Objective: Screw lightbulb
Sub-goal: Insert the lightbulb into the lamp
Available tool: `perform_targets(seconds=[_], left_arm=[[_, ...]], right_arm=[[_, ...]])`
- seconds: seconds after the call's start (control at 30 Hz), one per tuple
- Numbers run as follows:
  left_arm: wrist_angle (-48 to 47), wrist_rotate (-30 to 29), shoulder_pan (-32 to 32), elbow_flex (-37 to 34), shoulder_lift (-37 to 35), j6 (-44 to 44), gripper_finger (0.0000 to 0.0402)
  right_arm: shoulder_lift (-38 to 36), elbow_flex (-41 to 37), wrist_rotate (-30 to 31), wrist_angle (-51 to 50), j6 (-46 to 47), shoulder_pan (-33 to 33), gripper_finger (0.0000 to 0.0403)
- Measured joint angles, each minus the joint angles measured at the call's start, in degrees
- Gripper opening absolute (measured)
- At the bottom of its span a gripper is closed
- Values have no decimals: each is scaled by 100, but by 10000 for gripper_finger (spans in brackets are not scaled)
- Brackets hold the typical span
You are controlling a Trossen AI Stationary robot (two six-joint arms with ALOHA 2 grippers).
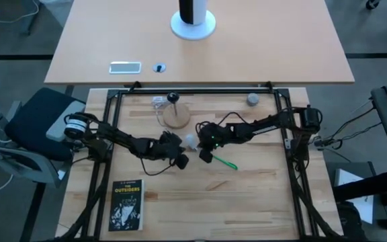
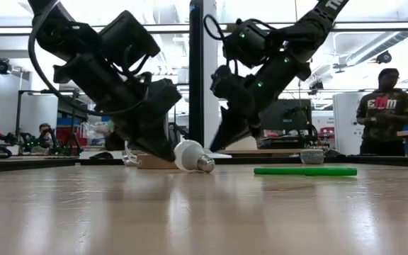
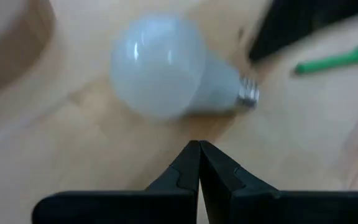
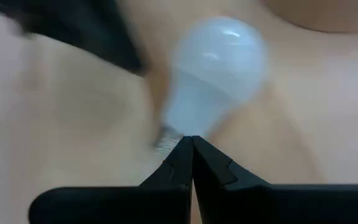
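The lightbulb point(image 1: 191, 141), white and frosted, lies on its side on the wooden table. Its silvery threaded base point(image 2: 205, 164) points toward the table's right. My left gripper point(image 3: 199, 148) is shut and slants down just to the bulb's left and near side, with a strip of bare table between its tips and the globe point(image 3: 160, 65). My right gripper point(image 4: 191, 140) is shut and slants down from the right, with its tips at the bulb's neck point(image 4: 188, 112), close to the base. My right gripper's shut fingertips point(image 4: 185, 149) stand at the bulb's narrow neck point(image 4: 180, 121), beside the threaded base. They come slanting down from the table's right. I cannot tell whether they touch the bulb. The bulb lies on the table.
A round wooden disc point(image 1: 176, 117) with a dark post stands just beyond the bulb. A green pen point(image 1: 224, 162) lies to the right and nearer. A short grey cylinder point(image 1: 252, 99) and a bundled white cord sit near the far edge, and a book point(image 1: 127, 205) lies near the front left.
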Motion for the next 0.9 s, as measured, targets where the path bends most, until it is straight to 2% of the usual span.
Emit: perform_targets(seconds=[0.1,0.23,0.53,0.67,0.8,0.9], left_arm=[[-221,-2,-13,-2,8,-124,0],[-160,-398,3,-6,42,-104,0],[2,-1276,84,-4,64,836,0],[-94,-1164,106,-4,-68,913,0],[-432,-402,92,-4,-375,814,0],[-528,-266,59,-4,-636,432,1]], right_arm=[[-4,28,426,-113,80,-56,0],[249,27,433,16,89,-107,0],[748,448,-82,147,-68,69,0],[872,712,-106,73,-229,186,0],[875,786,61,-404,-322,188,0],[762,686,229,-479,-297,112,0]])
